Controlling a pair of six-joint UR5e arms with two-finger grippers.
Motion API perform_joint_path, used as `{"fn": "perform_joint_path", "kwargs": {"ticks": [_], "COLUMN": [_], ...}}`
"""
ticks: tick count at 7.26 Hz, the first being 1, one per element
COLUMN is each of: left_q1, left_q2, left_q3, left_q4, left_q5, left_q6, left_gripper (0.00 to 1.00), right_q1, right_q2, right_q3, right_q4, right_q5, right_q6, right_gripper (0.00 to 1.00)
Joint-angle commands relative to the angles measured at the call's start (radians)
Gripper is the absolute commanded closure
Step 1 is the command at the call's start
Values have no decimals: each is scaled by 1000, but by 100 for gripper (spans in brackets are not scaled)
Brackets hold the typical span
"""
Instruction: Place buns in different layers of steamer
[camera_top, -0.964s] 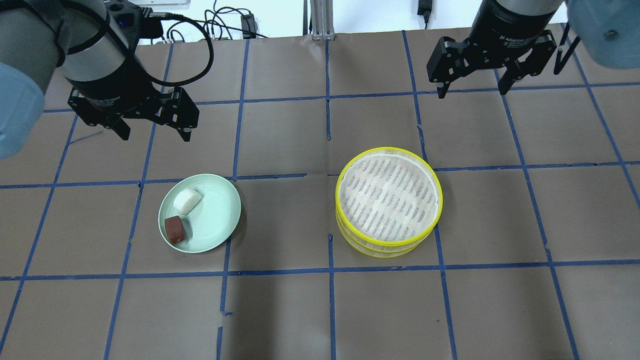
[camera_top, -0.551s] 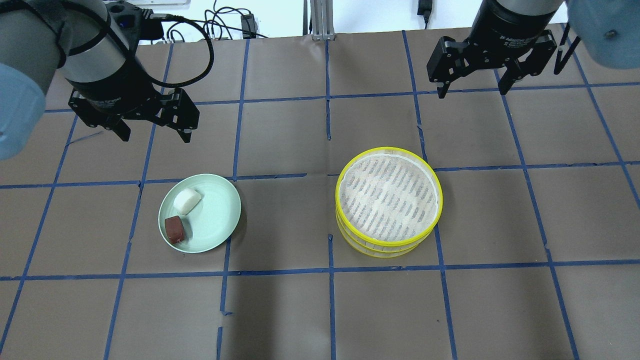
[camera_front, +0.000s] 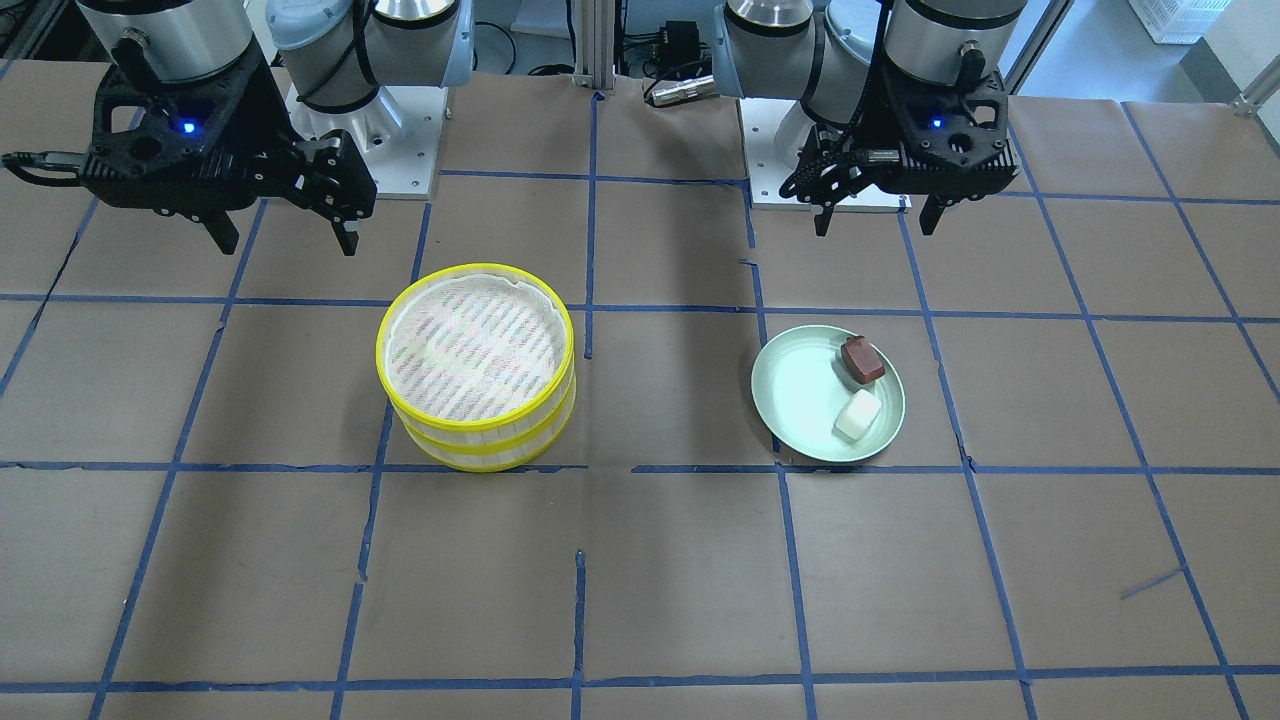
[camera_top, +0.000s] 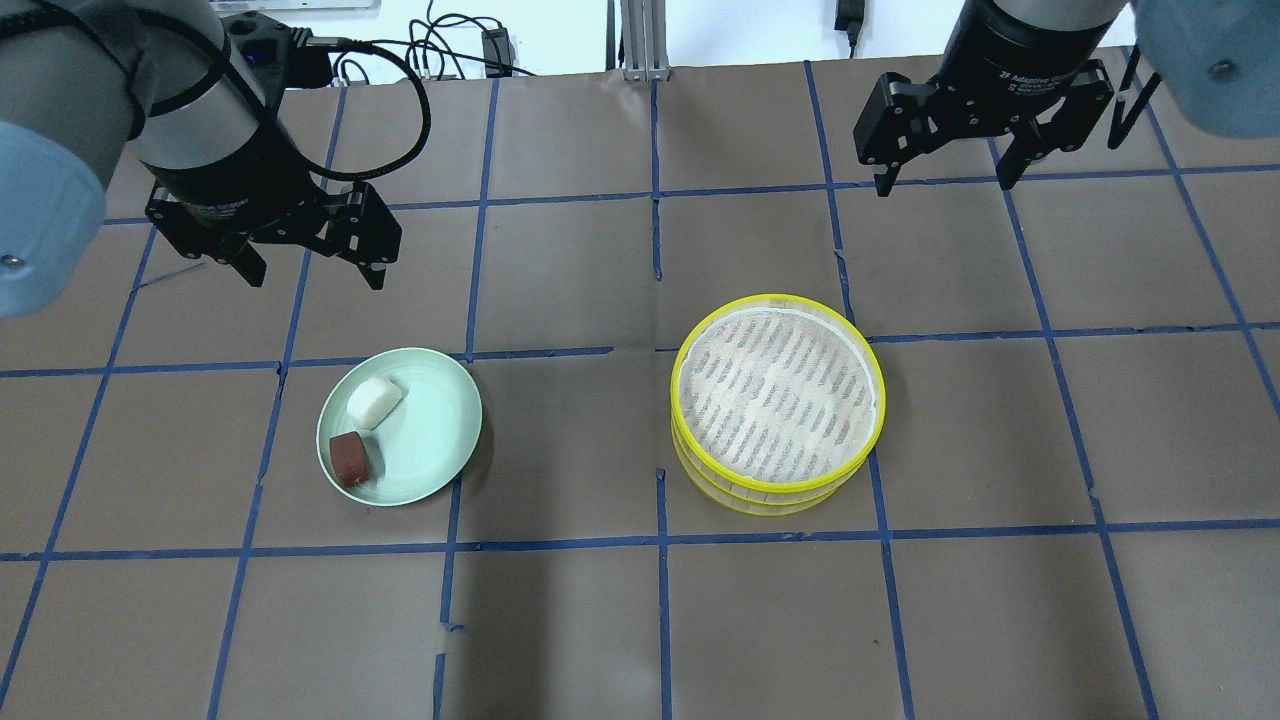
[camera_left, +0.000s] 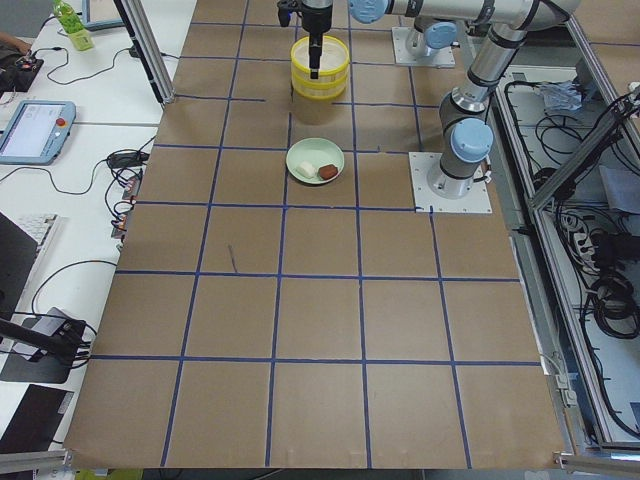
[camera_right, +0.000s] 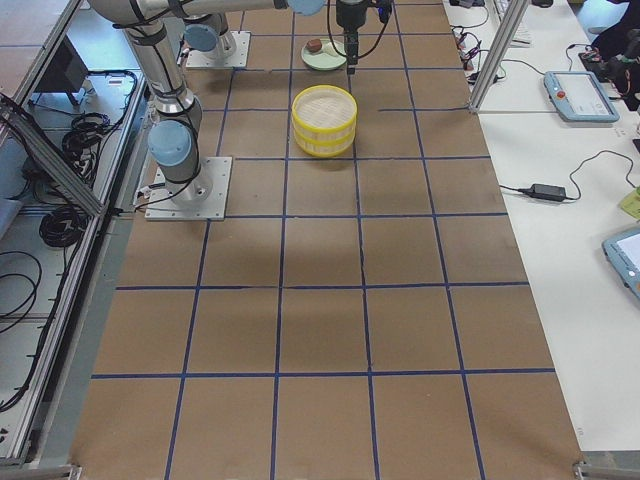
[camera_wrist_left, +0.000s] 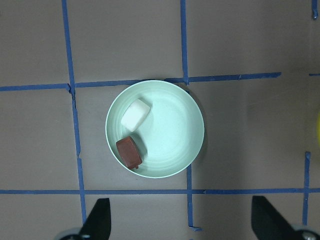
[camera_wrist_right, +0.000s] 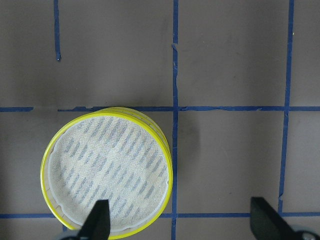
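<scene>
The white bun (camera_top: 374, 402) and the reddish-brown bun (camera_top: 349, 459) lie side by side on the left part of a pale green plate (camera_top: 430, 430). They also show in the left wrist view, the white bun (camera_wrist_left: 136, 114) above the brown bun (camera_wrist_left: 129, 152). The two-tier yellow-rimmed steamer (camera_top: 778, 395) stands stacked to the plate's right, its top liner bare; the lower tier's inside is hidden. My left gripper (camera_top: 314, 277) hovers open and empty beyond the plate. My right gripper (camera_top: 944, 186) hovers open and empty beyond the steamer (camera_wrist_right: 107, 170).
The table is brown paper with a blue tape grid. Cables and a metal post (camera_top: 640, 40) lie at the far edge. The arm bases (camera_front: 360, 120) stand on the robot's side.
My left gripper has hardly moved. The right gripper, buns and steamer have not moved.
</scene>
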Motion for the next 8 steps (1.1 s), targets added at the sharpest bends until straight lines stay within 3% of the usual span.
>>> {"fn": "perform_joint_path", "kwargs": {"ticks": [1,5,7,8], "left_q1": [5,107,159,158], "left_q2": [7,-5,-92,-179], "left_q3": [0,-97,-258,-280], "left_q4": [-10,5,293,407], "left_q5": [5,0,2,2], "left_q6": [9,136,203,225], "left_gripper": [0,0,0,0], "right_q1": [0,0,0,0], "right_q2": [0,2,2,2], "right_q3": [0,0,0,0], "right_q4": [0,-2,-2,0], "right_q5": [0,0,0,0], "right_q6": [-2,-2,-2,0], "right_gripper": [0,0,0,0]}}
